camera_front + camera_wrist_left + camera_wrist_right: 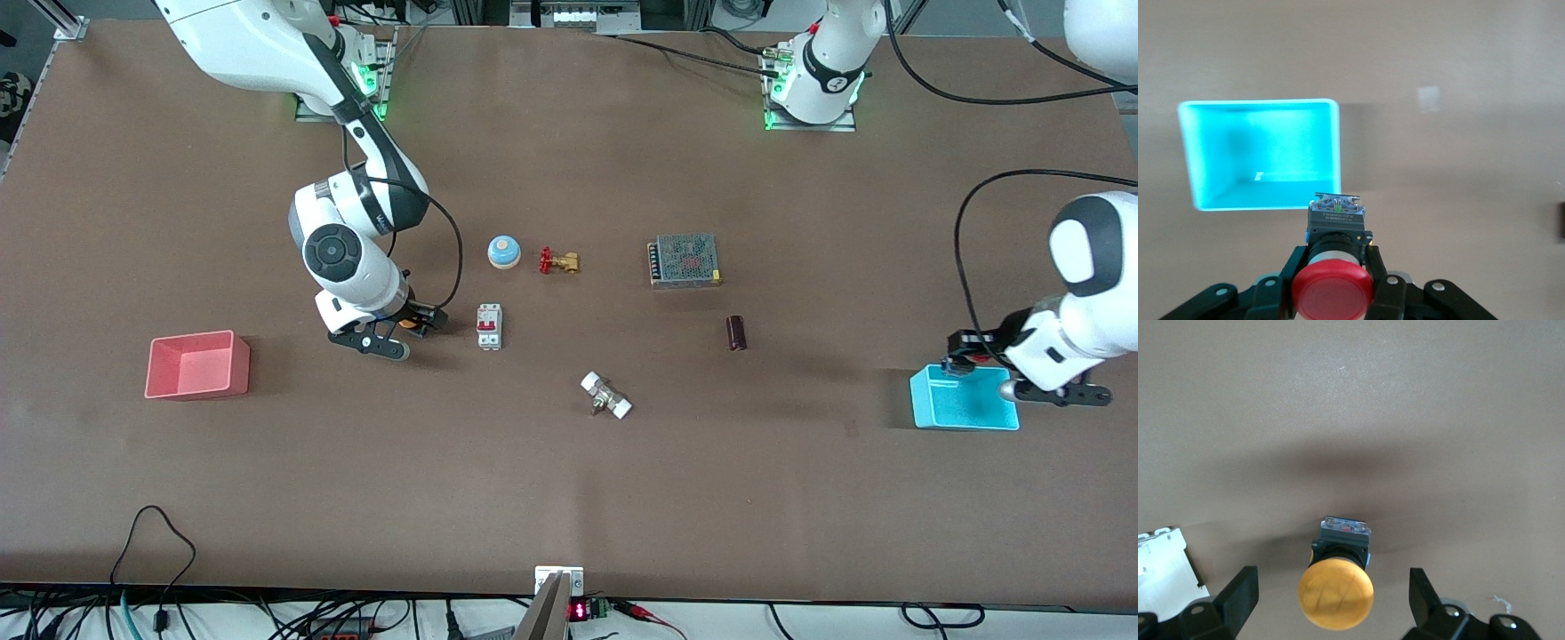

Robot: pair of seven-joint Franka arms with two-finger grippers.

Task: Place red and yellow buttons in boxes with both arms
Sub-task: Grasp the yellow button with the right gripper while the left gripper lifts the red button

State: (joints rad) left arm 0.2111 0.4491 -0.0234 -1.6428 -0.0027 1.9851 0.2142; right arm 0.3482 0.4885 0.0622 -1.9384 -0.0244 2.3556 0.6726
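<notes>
The red button (pixel 1333 283), with its round red cap and black body, is clamped in my left gripper (pixel 1337 255), which is shut on it. It hangs in the air over a corner of the cyan box's (pixel 1258 102) rim; that box (pixel 965 409) sits at the left arm's end of the table. The yellow button (pixel 1335 597) stands on the table between the fingers of my right gripper (pixel 1330 593), which is open with a gap on both sides. From the front, the right gripper (pixel 418 322) is low over the table around the yellow button (pixel 407 324). The pink box (pixel 196 391) sits toward the right arm's end.
A white circuit breaker (pixel 489 326) lies close beside the right gripper. The table's middle holds a blue bell (pixel 503 252), a brass valve (pixel 558 261), a mesh-topped power supply (pixel 684 260), a dark cylinder (pixel 736 332) and a white fitting (pixel 606 396).
</notes>
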